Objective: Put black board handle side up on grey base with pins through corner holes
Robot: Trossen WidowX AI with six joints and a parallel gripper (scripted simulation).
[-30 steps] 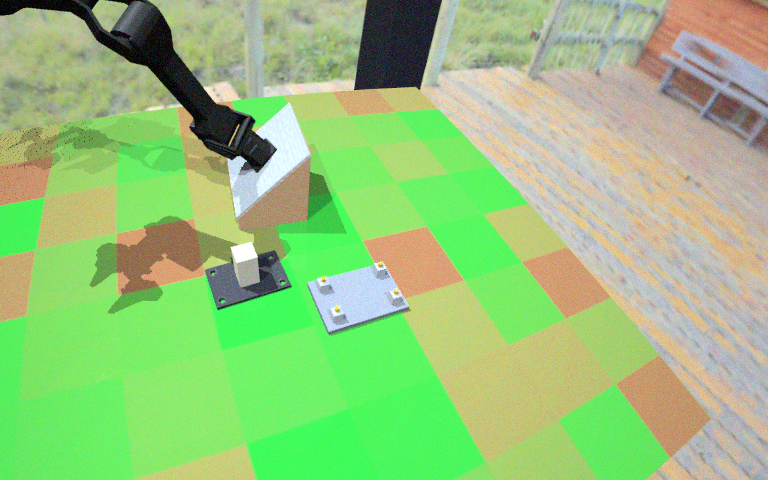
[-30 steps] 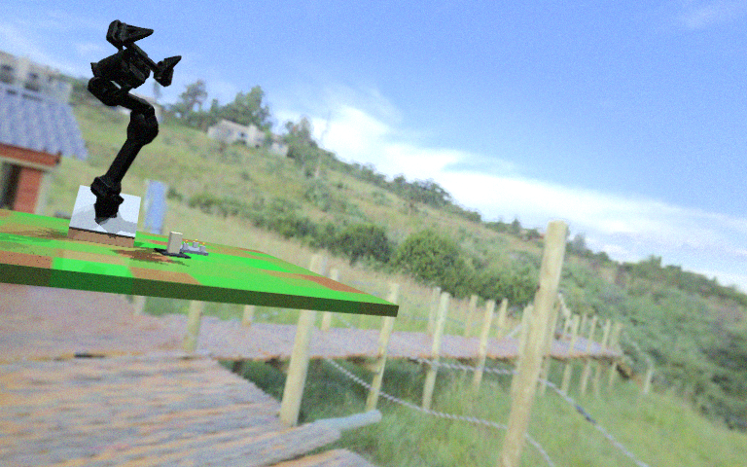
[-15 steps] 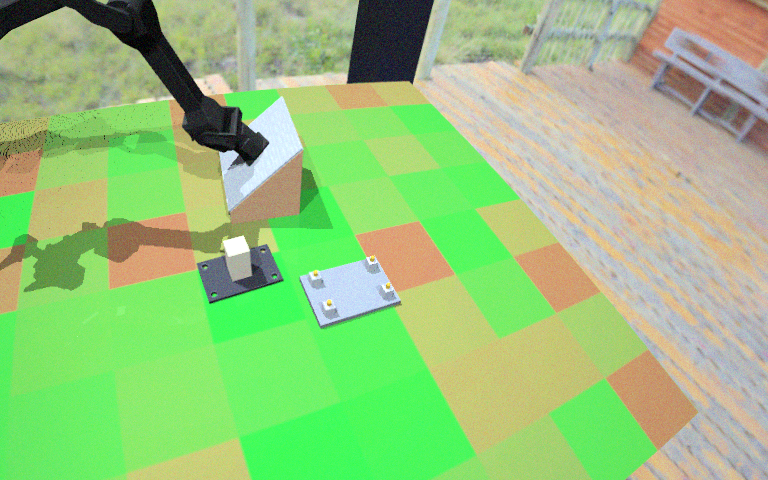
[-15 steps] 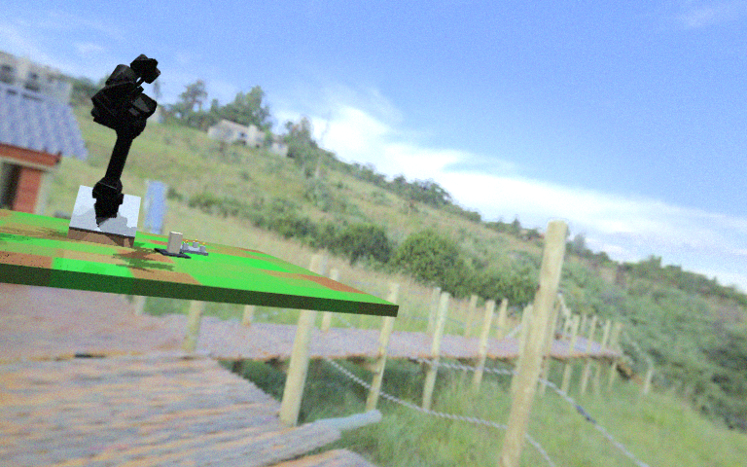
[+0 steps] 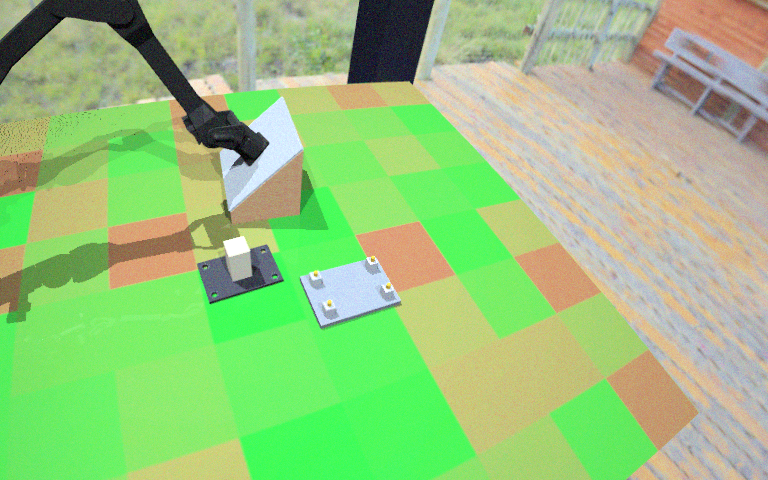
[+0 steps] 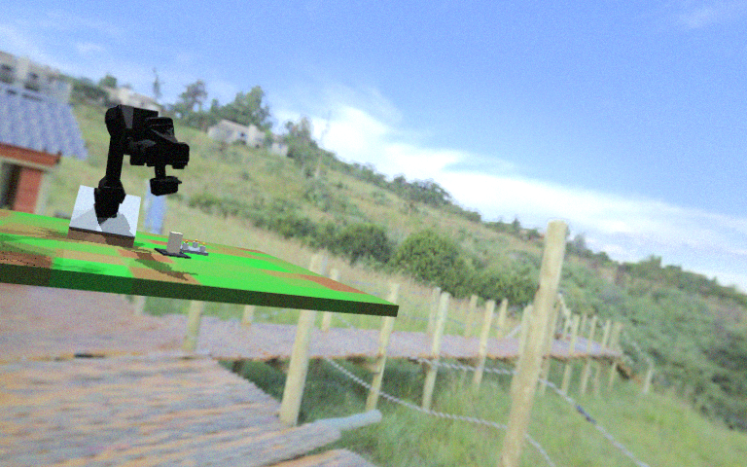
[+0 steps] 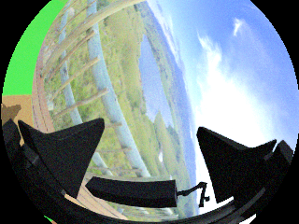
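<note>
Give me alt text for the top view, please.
A black board with a white block handle lies flat beside a grey base with four gold-tipped posts, on a patchwork table; behind them, a black arm rises from a wedge.

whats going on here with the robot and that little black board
Nothing is being handled right now. The arm's claw is open, nothing between its fingers, and held above the table. The black board lies flat on the table, its pale handle pointing up. Beside it sits the grey base with its four gold-tipped posts bare, so the board has yet to go on.
</note>
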